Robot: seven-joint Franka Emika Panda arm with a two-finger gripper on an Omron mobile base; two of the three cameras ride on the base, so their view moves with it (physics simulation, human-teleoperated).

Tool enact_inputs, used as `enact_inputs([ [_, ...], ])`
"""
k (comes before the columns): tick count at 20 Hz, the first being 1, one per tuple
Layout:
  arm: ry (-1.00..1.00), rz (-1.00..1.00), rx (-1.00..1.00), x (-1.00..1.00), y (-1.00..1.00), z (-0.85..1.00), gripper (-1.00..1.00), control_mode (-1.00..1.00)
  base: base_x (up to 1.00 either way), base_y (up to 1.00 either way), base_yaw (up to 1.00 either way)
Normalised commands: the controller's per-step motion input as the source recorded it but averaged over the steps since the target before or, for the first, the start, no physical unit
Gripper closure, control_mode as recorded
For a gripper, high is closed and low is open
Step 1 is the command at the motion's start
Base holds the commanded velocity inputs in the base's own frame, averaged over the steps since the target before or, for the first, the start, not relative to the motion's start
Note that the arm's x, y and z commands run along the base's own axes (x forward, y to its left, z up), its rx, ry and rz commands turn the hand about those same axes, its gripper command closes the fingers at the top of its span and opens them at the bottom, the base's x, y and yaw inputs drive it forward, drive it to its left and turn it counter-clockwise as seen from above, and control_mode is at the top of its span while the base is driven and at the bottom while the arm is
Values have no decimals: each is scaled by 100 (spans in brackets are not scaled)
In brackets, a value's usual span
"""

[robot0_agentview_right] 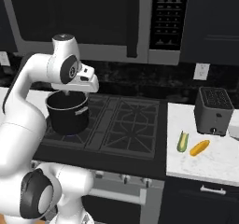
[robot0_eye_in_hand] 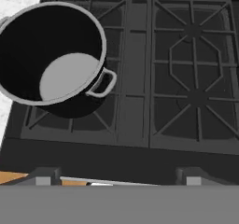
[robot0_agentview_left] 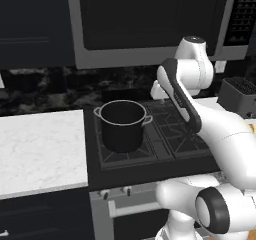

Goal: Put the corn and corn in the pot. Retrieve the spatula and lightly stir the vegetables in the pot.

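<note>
Deep round black stockpot with pale rim and grey loop handles (robot0_agentview_left: 122, 125) standing on the left front burner of the dark gas cooktop (robot0_agentview_right: 126, 122), its grey bottom bare; white arm's two-finger gripper (robot0_eye_in_hand: 116, 180) poised above the stove, claw released and holding nothing; green-husked corn cob (robot0_agentview_right: 182, 141) and yellow-orange cob (robot0_agentview_right: 200, 147) lying side by side on the white marble counter (robot0_agentview_right: 205, 160), in front of the boxy dark grey toaster (robot0_agentview_right: 213, 110).
</note>
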Motion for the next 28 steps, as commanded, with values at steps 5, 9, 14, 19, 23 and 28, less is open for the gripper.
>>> enact_inputs([
  [5,0,0,0,0,0,0,-100,100,0,-73,0],
  [9,0,0,0,0,0,0,-100,100,0,-67,0],
  [14,0,0,0,0,0,0,-100,100,3,-49,0],
  [19,0,0,0,0,0,0,-100,100,51,-28,0],
  [23,0,0,0,0,0,0,-100,100,43,-19,0],
  [28,0,0,0,-9,-30,-7,-100,-100,0,0,0],
])
